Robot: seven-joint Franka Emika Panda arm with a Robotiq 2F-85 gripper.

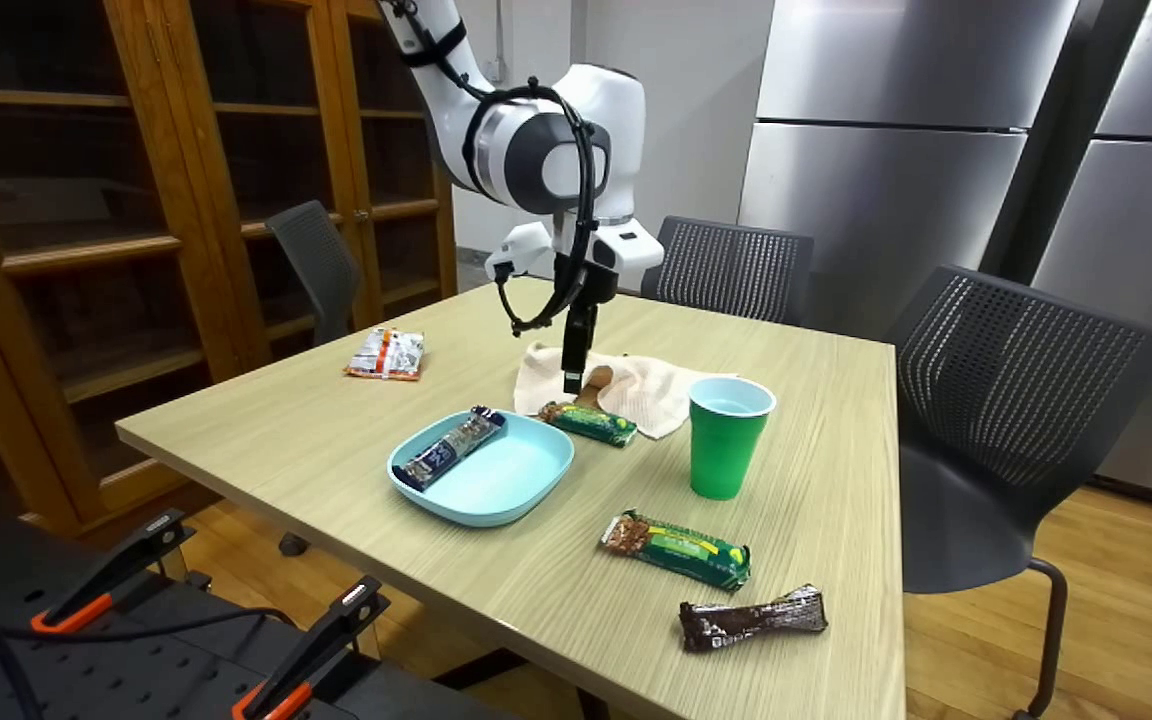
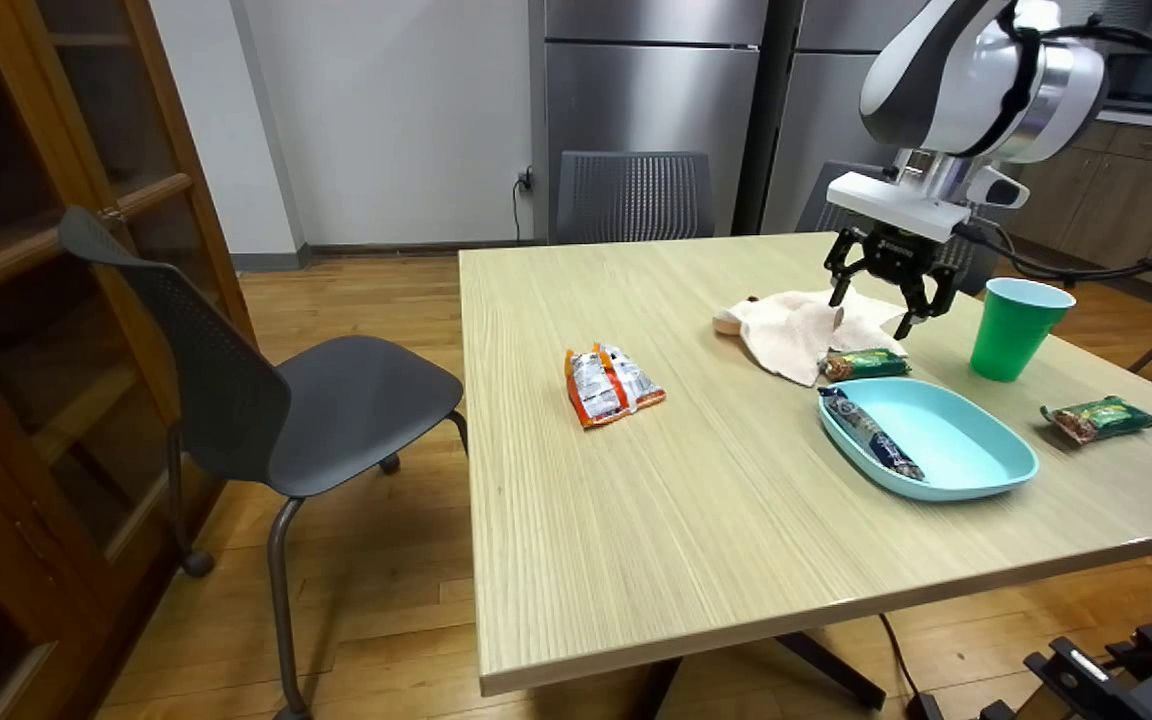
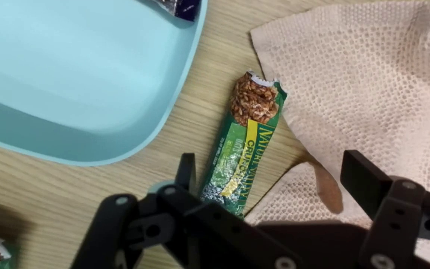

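Claw (image 3: 271, 170): released, its two fingers spread well apart, at the bottom of the wrist view; in both exterior views it hangs, tips down, above the desk (image 2: 636, 560).
Green granola bar (image 3: 241, 147): nearest the claw, lying flat on the desk in the middle of the wrist view, "NATURE VALLEY" legible on its wrapper; its lower end is partly hidden behind the claw.
Cloth (image 3: 368, 93): pale pink, crumpled, on the right of the wrist view, its edge running right beside the green granola bar; whether they touch is hard to tell.
Tray (image 3: 69, 67): light blue, upper left of the wrist view, near the green granola bar but apart from it.
Dark blue bar (image 1: 448, 448): in the tray, along its left side in both exterior views, one tip showing at the top of the wrist view.
Cup (image 1: 726, 450): green with a pale inside, upright, right of the tray in both exterior views.
Second green bar (image 1: 676, 550): lower than the cup in both exterior views, near a brown wrapped bar (image 1: 754, 618).
Snack packet (image 2: 613, 385): white and orange, well apart from the claw, left of the tray in both exterior views.
Background: gray chairs (image 1: 1021, 430), steel refrigerators (image 1: 876, 210), wooden cabinet (image 1: 164, 140).
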